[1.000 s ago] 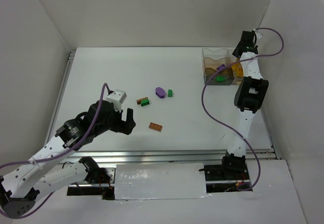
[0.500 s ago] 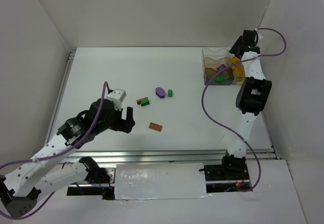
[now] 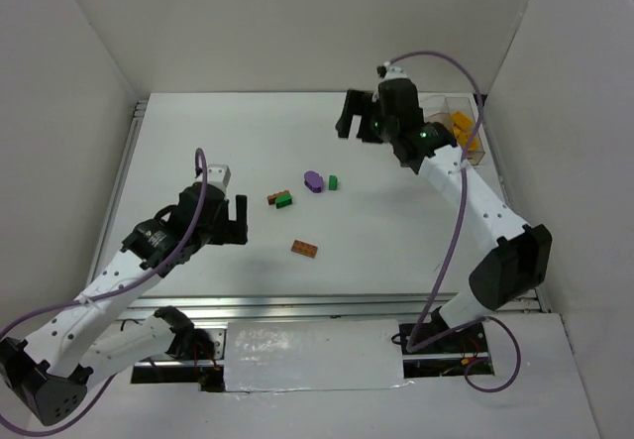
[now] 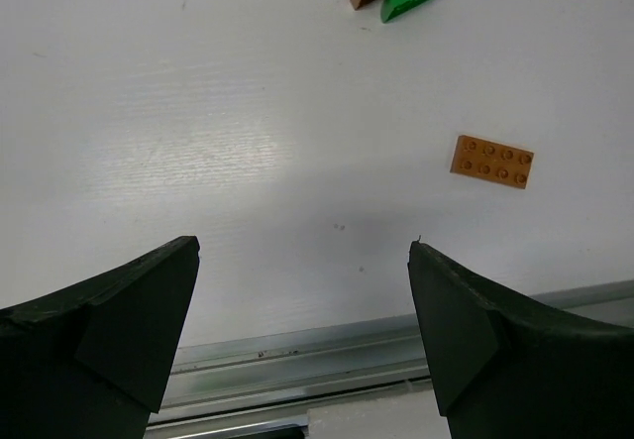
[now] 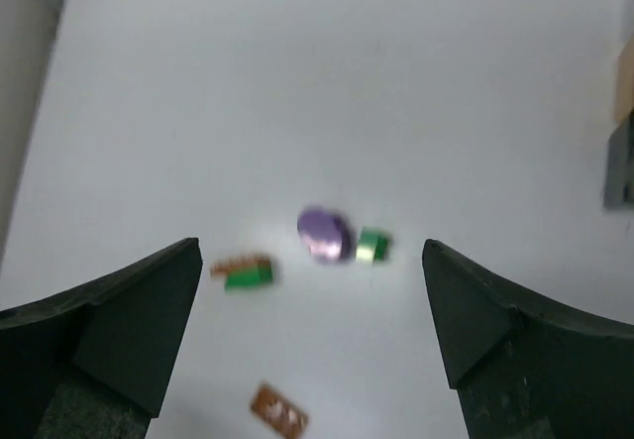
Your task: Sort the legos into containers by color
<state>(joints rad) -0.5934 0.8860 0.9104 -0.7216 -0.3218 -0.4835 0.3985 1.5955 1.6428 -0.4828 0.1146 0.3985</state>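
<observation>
Four legos lie mid-table: a purple one (image 3: 314, 180), a small green one (image 3: 334, 182), a brown-and-green stack (image 3: 280, 199) and a flat brown brick (image 3: 304, 249). The clear container (image 3: 466, 134) stands at the back right, mostly hidden by the right arm, with a yellow-orange brick (image 3: 461, 123) in it. My right gripper (image 3: 355, 130) hangs open and empty high above the table, behind the purple brick (image 5: 325, 235) and the green one (image 5: 372, 247). My left gripper (image 3: 230, 229) is open and empty, left of the flat brown brick (image 4: 492, 162).
White walls close in the table on the left, back and right. A metal rail (image 4: 327, 345) runs along the near edge, just below the left gripper. The right wrist view is blurred by motion.
The right arm has swung left from over the container to above the back middle of the table, and its jaws have opened wide. The left gripper has shifted slightly left.
</observation>
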